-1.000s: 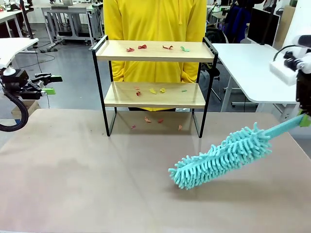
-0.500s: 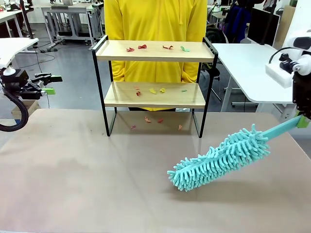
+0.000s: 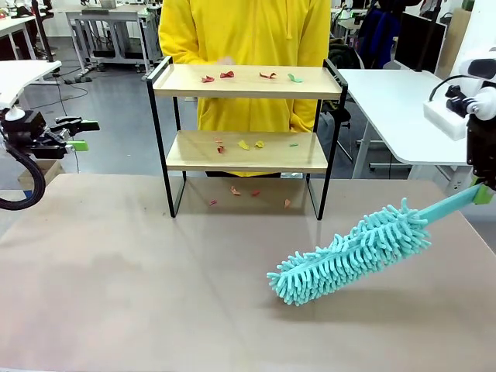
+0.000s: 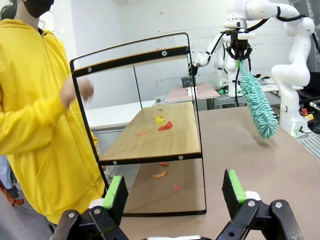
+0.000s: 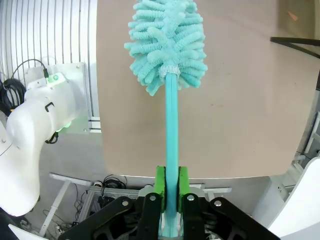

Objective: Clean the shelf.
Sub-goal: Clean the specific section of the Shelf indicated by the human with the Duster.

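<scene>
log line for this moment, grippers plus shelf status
left gripper: open, empty | right gripper: shut on duster handle | duster: apart from shelf | shelf: coloured scraps on both boards, not yet swept | person: behind shelf

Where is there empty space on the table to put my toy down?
The brown table's left half, from the shelf's feet to the near edge, is bare. So is the near right corner, in front of the teal duster. Crowded: both shelf boards and the table beneath them, strewn with small coloured scraps.

Across the matte tan bench (image 3: 139, 287) we see a person in a yellow hooded sweatshirt (image 3: 248, 35), with a white table (image 3: 399, 108) beside them.
</scene>
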Controlling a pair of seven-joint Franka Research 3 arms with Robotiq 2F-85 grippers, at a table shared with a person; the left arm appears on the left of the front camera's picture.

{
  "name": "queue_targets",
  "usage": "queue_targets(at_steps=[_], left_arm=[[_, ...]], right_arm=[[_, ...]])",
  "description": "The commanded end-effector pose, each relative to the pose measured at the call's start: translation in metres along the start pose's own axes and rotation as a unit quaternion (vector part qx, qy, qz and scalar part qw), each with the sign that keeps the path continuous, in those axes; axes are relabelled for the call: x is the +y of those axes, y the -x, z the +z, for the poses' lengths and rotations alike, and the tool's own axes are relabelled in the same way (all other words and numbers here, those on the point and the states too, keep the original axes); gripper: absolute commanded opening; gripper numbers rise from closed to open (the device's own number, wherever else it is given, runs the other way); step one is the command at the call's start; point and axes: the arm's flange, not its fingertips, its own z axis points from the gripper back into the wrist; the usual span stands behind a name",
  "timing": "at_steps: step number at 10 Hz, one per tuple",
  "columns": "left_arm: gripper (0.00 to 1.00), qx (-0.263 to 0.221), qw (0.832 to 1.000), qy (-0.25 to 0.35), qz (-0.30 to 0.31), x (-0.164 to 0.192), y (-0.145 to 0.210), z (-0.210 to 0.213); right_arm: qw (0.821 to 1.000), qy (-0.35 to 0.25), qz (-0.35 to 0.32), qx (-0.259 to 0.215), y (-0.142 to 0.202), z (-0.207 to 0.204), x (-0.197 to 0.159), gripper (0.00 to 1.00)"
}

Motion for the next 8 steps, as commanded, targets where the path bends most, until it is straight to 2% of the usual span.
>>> queue_targets(at_steps=[1, 8], left_arm=[[1.0, 0.0, 1.0, -0.001, -0.003, -0.0013, -0.003, 0.0002], [1.0, 0.0, 1.0, -0.001, -0.003, -0.0013, -0.003, 0.0002]], right_arm=[[1.0, 0.002, -0.001, -0.002, 0.0027, 0.0014, 0.0006, 0.13], [1.0, 0.002, -0.001, -0.002, 0.0027, 0.0014, 0.0006, 0.13]])
